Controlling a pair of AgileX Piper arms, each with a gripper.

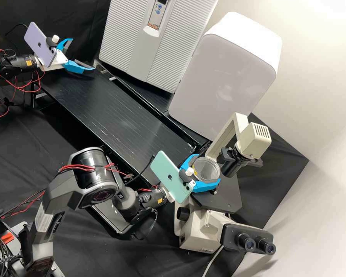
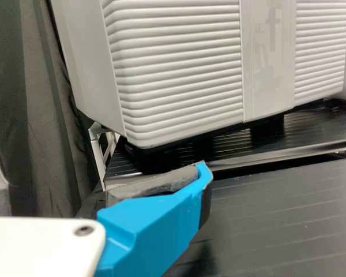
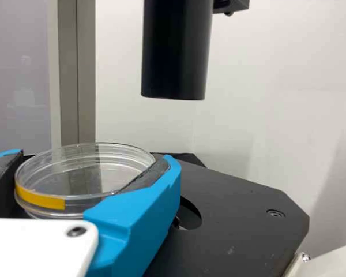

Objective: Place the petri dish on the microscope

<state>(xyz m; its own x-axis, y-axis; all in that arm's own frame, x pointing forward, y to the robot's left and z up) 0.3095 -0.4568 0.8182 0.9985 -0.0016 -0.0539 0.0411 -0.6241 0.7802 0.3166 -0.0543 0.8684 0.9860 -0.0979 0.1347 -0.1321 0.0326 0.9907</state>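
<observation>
A: Where is the petri dish found?
B: It is held in the right gripper, over the black stage of the microscope. The blue fingers are closed on it from opposite sides.
A: Is the dish set down on the stage?
B: That cannot be told; its underside is partly hidden by a finger. The dish is seen roughly level in the right wrist view, with a yellow strip on its side wall. Part of the round stage opening is seen just beside the gripper.
A: And the upper optics?
B: The black tube is seen above the stage, apart from the dish. The twin eyepieces are located at the opposite end of the microscope.
A: State of the left gripper?
B: Open, with nothing held between its fingers. It is located near the far end of the black bench, well apart from the microscope.
A: Surroundings?
B: A ribbed grey unit and a white rounded box are noted behind the bench. A purple phone is mounted at the left gripper, a green phone at the right.
</observation>
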